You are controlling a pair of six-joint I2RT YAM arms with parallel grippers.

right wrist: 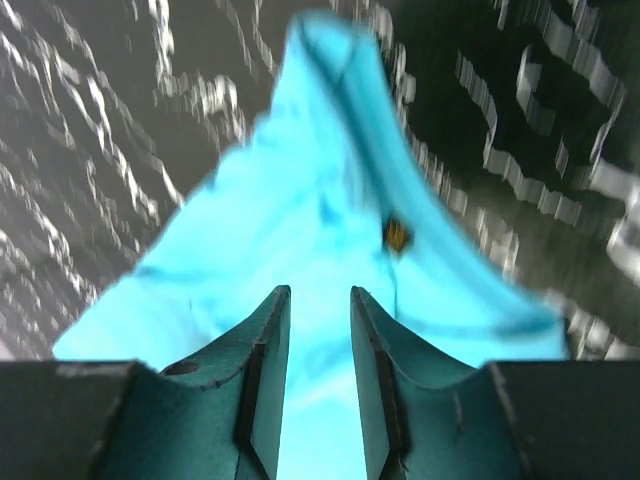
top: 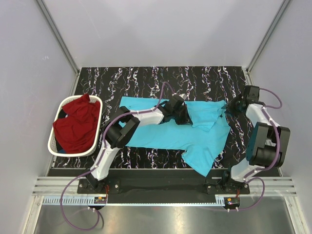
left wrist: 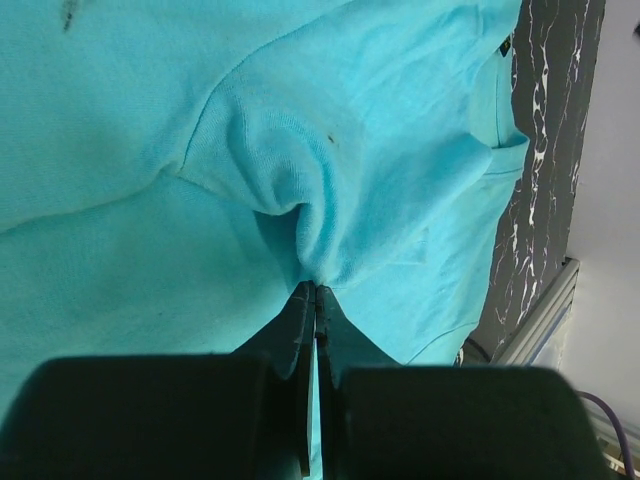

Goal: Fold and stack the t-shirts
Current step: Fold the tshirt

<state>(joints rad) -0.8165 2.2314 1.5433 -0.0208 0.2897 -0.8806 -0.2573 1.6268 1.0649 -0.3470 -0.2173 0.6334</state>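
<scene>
The turquoise-blue t-shirt (top: 165, 134) lies spread across the black marbled table, its lower right part hanging toward the near edge. My left gripper (top: 184, 117) is over the shirt's upper middle. In the left wrist view it (left wrist: 316, 287) is shut on a pinched ridge of the turquoise cloth (left wrist: 300, 160). My right gripper (top: 228, 107) is at the shirt's upper right edge by the collar. In the right wrist view it (right wrist: 320, 292) stands open, with blurred turquoise cloth (right wrist: 320, 190) beneath and between the fingers. The dark red t-shirt (top: 75, 124) lies crumpled in the basket.
The white plastic laundry basket (top: 50, 141) stands at the table's left edge. Bare black marbled tabletop (top: 146, 78) runs behind the shirt up to the white back wall. Metal rails line the near edge below the arm bases.
</scene>
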